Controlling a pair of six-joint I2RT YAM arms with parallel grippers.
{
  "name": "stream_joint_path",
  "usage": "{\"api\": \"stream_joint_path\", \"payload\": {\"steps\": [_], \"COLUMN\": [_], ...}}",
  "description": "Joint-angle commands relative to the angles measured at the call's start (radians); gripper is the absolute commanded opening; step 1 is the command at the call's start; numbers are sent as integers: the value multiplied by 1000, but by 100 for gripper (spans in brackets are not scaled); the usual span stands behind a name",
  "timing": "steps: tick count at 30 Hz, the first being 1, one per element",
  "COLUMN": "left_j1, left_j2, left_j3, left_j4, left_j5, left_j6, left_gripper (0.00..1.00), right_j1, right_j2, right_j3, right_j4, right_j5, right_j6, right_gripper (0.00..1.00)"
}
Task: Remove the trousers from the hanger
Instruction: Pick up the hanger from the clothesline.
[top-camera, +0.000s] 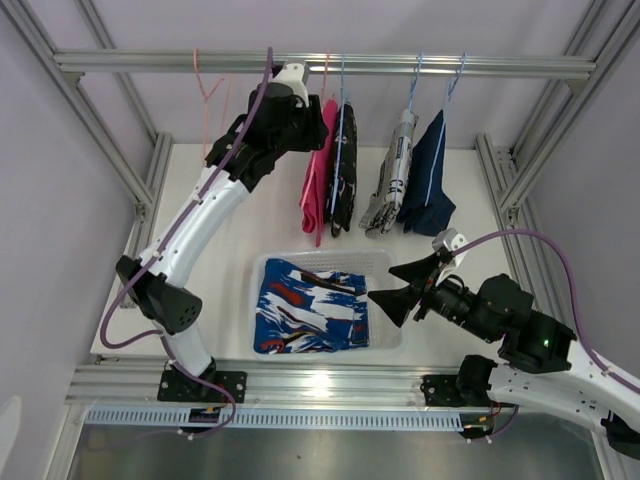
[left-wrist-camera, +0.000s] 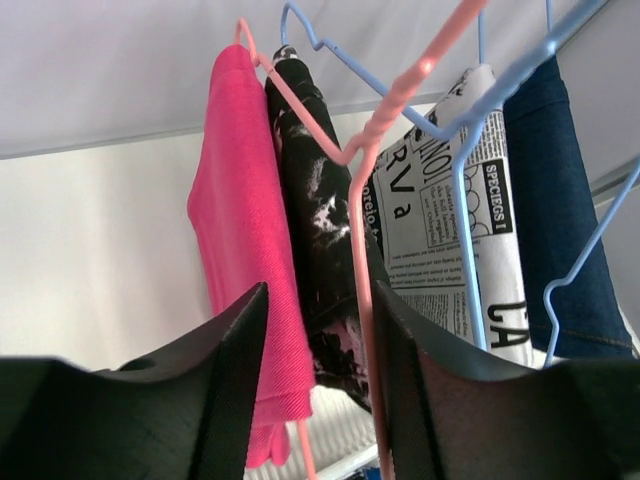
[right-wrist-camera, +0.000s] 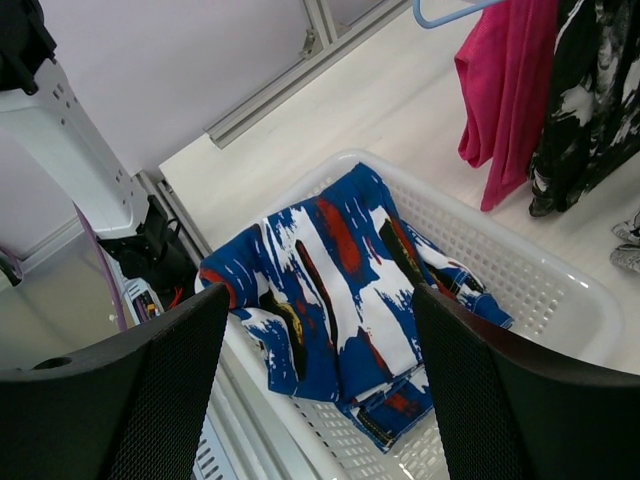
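Pink trousers (left-wrist-camera: 245, 230) hang on a pink hanger (left-wrist-camera: 400, 110), right in front of your left gripper (left-wrist-camera: 320, 290). Its fingers stand apart, and in the gap you see the pink cloth's lower part and the black patterned trousers (left-wrist-camera: 315, 200) just beside it. You cannot tell whether either finger touches cloth. The white printed trousers (left-wrist-camera: 470, 230) and denim trousers (left-wrist-camera: 560, 200) hang further right. Your right gripper (top-camera: 383, 283) hovers with fingers wide apart over the blue patterned trousers (right-wrist-camera: 340, 290), which lie in the white basket (right-wrist-camera: 560, 300).

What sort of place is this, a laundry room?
Likely a robot test bench, not a home: bare metal frame, two bolted-down arms, trousers hung on a rail.
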Motion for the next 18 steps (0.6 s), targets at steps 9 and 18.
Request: {"api": "stream_joint_path", "payload": {"steps": [9,18], "left_j1": [-3,-2], "left_j2": [111,11], "left_j3": [139,36], "left_j4": [42,171], "left_j5": [81,185], "left_j6": [-42,-131], "left_gripper": [2,1], "right_j1": [-13,-26], "right_j2": [5,15], "right_j3": [-8,-9], "right_j4": [37,36], "right_j5": [-14,-18], "right_j6": [-9,-5], "right_gripper": [79,79]}}
